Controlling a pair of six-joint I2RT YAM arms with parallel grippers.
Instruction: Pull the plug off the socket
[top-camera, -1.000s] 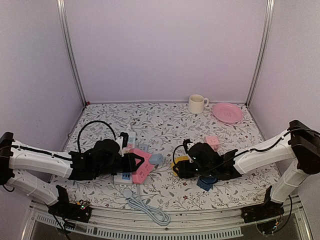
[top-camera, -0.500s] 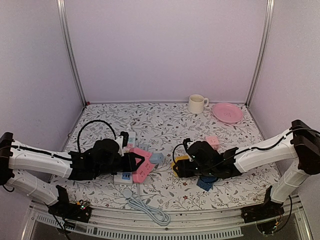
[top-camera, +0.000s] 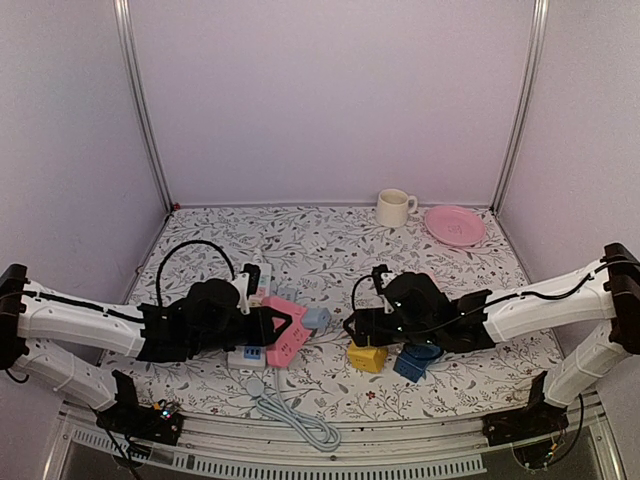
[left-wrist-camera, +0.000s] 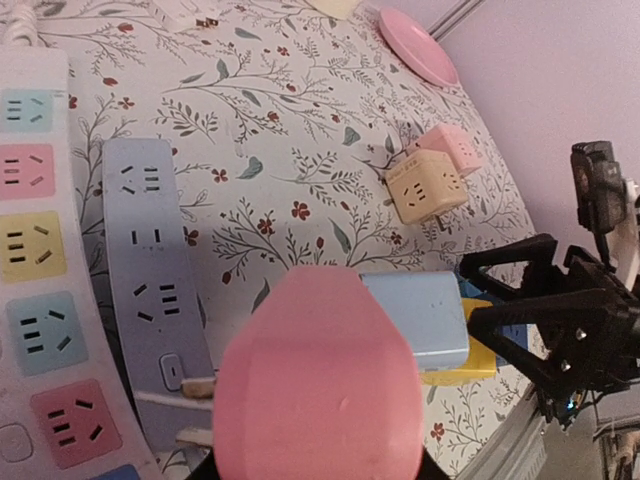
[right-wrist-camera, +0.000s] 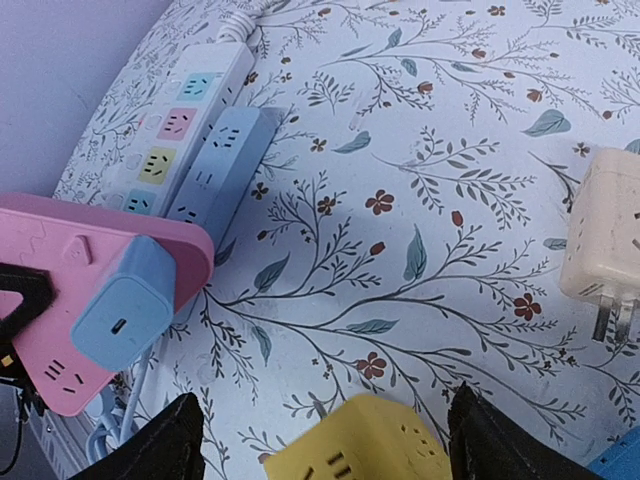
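My left gripper (top-camera: 268, 328) is shut on a pink socket strip (top-camera: 286, 338), held tilted above the table. A light blue plug (top-camera: 316, 318) sits in the strip's end face; in the left wrist view the strip (left-wrist-camera: 320, 385) fills the foreground with the plug (left-wrist-camera: 415, 315) behind it. My right gripper (top-camera: 357, 330) hangs open just right of the plug. A yellow cube plug (top-camera: 367, 357) lies loose on the table beneath it. In the right wrist view the cube (right-wrist-camera: 360, 450) lies between my spread fingers (right-wrist-camera: 185, 440), apart from the left one, with the strip (right-wrist-camera: 60, 290) and blue plug (right-wrist-camera: 125, 300) at left.
A white strip with coloured outlets (right-wrist-camera: 185, 105) and a pale blue strip (right-wrist-camera: 215, 165) lie side by side on the left. A cream cube (right-wrist-camera: 605, 235), a pink cube (left-wrist-camera: 450, 148) and a dark blue cube (top-camera: 412, 365) lie around. A mug (top-camera: 395, 208) and pink plate (top-camera: 455, 225) stand at the back.
My right gripper opened and let go of the yellow cube, which now lies on the table nearer the front edge. The left gripper and pink strip have stayed put.
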